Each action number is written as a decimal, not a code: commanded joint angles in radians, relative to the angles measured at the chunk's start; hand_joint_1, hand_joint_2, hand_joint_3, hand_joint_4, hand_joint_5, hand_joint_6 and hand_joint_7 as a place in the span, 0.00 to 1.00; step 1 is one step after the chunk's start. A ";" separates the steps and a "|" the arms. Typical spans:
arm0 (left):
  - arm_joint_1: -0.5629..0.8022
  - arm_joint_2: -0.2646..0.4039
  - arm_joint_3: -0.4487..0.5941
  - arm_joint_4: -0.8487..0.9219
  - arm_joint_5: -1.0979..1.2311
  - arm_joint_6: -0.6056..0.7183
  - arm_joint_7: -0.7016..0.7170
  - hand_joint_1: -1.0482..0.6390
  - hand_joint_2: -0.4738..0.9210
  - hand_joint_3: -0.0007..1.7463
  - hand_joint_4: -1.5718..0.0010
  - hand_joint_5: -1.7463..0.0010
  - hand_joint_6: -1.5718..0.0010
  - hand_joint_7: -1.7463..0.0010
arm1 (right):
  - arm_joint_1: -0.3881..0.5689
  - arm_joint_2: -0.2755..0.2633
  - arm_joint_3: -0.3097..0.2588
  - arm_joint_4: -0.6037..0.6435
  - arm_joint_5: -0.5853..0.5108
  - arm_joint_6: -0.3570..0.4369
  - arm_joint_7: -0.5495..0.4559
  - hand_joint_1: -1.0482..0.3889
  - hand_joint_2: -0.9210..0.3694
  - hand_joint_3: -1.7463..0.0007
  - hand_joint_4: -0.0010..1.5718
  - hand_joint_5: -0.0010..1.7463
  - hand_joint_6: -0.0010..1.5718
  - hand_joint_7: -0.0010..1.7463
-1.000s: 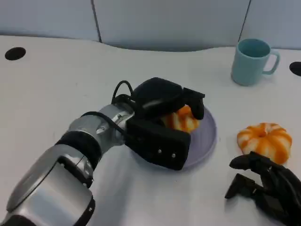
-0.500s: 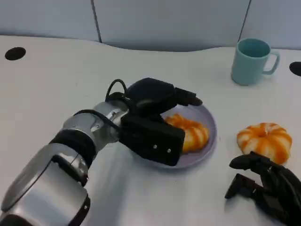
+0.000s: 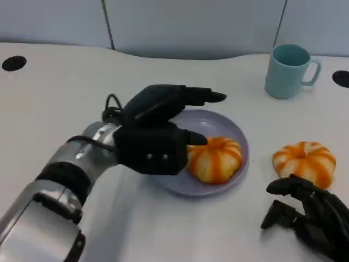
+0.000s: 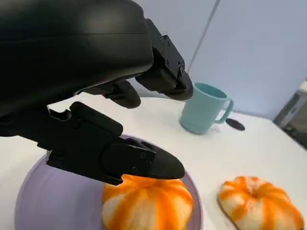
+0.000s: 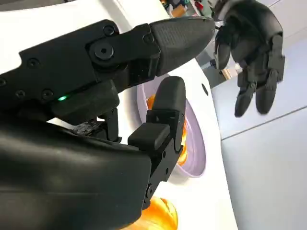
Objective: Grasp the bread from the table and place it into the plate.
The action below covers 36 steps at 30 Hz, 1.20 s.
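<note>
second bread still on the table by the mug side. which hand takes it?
Right, probably. The right hand rests open on the table just in front of the loose bread. The left hand is open at the plate, beside the bread already on it, and would have to reach across the plate.

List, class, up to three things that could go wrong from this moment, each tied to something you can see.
1. The left hand hovers open close beside the bread on the purple plate; pulling away, its fingers may nudge the bread or shift the plate.
2. A second bread lies on the table right by the right hand, which could bump it.
3. The teal mug stands beyond the plate; a wide swing might tip it.
</note>
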 commanded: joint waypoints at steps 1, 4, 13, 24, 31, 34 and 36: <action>0.077 0.041 0.102 -0.053 -0.149 -0.034 -0.143 0.27 1.00 0.15 0.80 0.75 0.70 0.98 | 0.008 -0.013 -0.006 0.019 -0.004 0.000 -0.007 0.40 0.00 0.90 0.40 0.81 0.41 0.56; 0.106 0.045 0.135 -0.086 -0.200 -0.024 -0.211 0.27 1.00 0.15 0.80 0.74 0.70 0.99 | 0.007 -0.013 -0.006 0.019 -0.006 0.000 -0.008 0.40 0.00 0.90 0.40 0.81 0.41 0.56; 0.282 0.051 0.275 -0.253 -0.437 0.034 -0.416 0.28 1.00 0.13 0.80 0.73 0.71 0.99 | 0.004 -0.013 -0.011 0.024 0.000 0.008 -0.004 0.40 0.00 0.91 0.40 0.81 0.42 0.56; 0.608 -0.042 0.399 -0.616 -0.696 0.227 -0.453 0.32 1.00 0.14 0.65 0.68 0.63 0.97 | 0.024 -0.007 -0.004 0.004 -0.005 0.001 -0.008 0.40 0.00 0.91 0.41 0.80 0.42 0.56; 0.804 -0.150 0.462 -0.881 -0.889 0.440 -0.424 0.37 1.00 0.16 0.54 0.46 0.47 0.91 | 0.028 -0.008 -0.001 0.016 -0.008 -0.015 0.001 0.40 0.00 0.90 0.41 0.79 0.42 0.54; 0.895 -0.189 0.481 -1.014 -0.959 0.554 -0.384 0.37 1.00 0.13 0.54 0.41 0.43 0.89 | 0.029 -0.004 0.001 0.019 -0.010 -0.023 0.000 0.41 0.00 0.89 0.41 0.79 0.42 0.54; 0.933 -0.204 0.487 -1.070 -0.974 0.595 -0.364 0.38 1.00 0.12 0.55 0.36 0.43 0.87 | 0.027 -0.004 0.000 0.021 -0.004 -0.017 0.004 0.42 0.00 0.89 0.41 0.79 0.42 0.54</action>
